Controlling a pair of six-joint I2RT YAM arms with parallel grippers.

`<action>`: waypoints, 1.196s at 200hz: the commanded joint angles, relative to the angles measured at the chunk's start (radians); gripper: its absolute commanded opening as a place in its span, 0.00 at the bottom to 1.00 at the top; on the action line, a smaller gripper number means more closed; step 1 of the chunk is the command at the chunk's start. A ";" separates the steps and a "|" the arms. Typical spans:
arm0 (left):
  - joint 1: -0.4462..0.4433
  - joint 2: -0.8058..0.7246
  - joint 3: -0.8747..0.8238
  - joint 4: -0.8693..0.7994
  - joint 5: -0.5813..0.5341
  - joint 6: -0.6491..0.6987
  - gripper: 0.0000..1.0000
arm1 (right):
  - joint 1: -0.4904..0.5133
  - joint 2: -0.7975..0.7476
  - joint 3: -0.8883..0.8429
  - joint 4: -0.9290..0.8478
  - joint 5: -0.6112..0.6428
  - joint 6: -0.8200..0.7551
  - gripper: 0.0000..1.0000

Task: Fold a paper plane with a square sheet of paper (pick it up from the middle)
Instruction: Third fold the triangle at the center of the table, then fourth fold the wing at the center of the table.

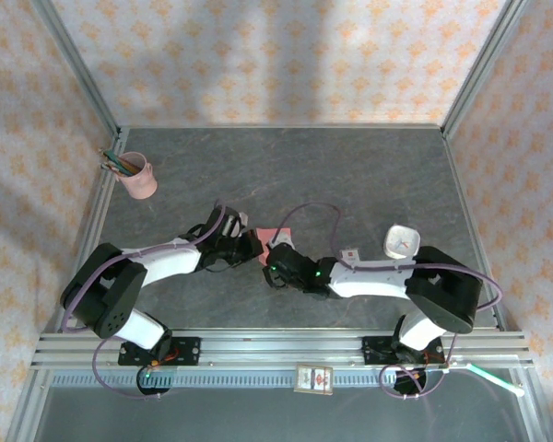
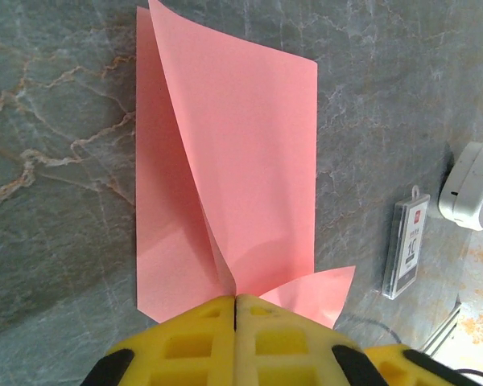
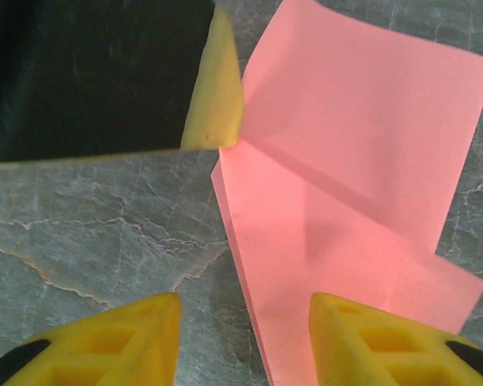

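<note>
Salmon-pink and creased, the square sheet of paper [image 1: 275,234] lies mid-table [image 1: 350,166], nearer the near edge than the far one, and both arms meet over it. Grey marbled surface runs open from there to the far edge. Left gripper [image 2: 234,299] is clamped tight, its 2 yellow fingers pinching the sheet where the folds meet, 1 flap lifted off the table. Right gripper [image 3: 243,299] stands parted with nothing between its fingers, 1 finger over the sheet, the other over bare table; whether it touches the paper is unclear. In the far left corner, a pink cup [image 1: 140,177] holds pencils [image 1: 118,163], well apart from the arms.
</note>
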 commanded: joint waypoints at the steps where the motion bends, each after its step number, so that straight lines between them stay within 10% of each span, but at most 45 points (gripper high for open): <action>1: -0.007 -0.015 0.043 -0.073 0.020 0.019 0.00 | 0.021 0.026 0.010 0.022 0.108 0.019 0.46; 239: -0.006 -0.001 0.117 -0.213 0.021 0.113 0.00 | 0.069 0.166 0.083 -0.055 0.299 0.033 0.39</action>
